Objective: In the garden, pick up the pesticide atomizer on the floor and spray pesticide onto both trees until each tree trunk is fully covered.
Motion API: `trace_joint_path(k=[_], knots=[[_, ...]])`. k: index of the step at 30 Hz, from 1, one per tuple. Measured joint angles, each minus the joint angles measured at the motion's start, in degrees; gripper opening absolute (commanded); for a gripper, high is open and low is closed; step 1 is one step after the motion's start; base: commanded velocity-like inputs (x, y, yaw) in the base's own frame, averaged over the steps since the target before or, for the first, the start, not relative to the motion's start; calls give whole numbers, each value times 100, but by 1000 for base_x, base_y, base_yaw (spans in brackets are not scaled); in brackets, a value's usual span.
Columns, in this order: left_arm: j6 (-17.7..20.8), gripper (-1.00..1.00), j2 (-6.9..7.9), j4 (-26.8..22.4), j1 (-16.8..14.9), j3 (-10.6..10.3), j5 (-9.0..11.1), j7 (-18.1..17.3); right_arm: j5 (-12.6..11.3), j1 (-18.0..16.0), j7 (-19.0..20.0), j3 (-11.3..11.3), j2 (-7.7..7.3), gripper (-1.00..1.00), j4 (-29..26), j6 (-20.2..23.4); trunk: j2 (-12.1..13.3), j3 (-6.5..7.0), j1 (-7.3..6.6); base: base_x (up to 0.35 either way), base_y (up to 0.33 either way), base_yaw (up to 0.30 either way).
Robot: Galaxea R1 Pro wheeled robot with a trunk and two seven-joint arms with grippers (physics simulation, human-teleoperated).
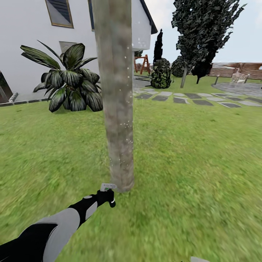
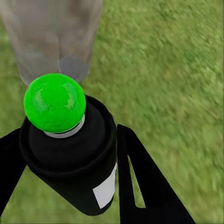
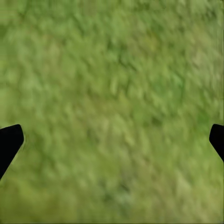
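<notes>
A thick grey-brown tree trunk (image 1: 116, 94) dotted with tiny white specks rises straight out of the lawn in the middle of the head view. My left gripper (image 1: 106, 198) reaches to its base and is shut on the pesticide atomizer (image 1: 107, 191), whose green top sits close to the bark. In the left wrist view the near-black bottle (image 2: 74, 158), with a whitish label and a green ball on its cap, sits between the two black fingers (image 2: 140, 182), with the blurred trunk (image 2: 51, 32) just beyond. My right gripper (image 3: 114, 137) hangs open over bare grass.
A broad-leaved palm (image 1: 69, 85) stands left of the trunk before the white house wall (image 1: 29, 36). Grey stepping stones (image 1: 189, 99), a dark bush (image 1: 161, 74), dark narrow trees (image 1: 203, 32) and a brown fence (image 1: 236, 70) lie to the far right. Lawn surrounds the trunk.
</notes>
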Motion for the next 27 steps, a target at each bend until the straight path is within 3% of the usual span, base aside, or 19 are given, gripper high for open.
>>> trace_joint_path(k=[17, 27], knots=[[-8, -100, -10, 5, 1, -1, -1, -8, 0, -1, 0, 0, 0, 100, -1, -1, 0, 0, 3, -95, 174, -180], [-15, -100, -11, -25, -2, 4, 22, -27, 0, -1, -3, -6, -13, 100, 1, -2, 0, 0, 2, -3, 66, -10]])
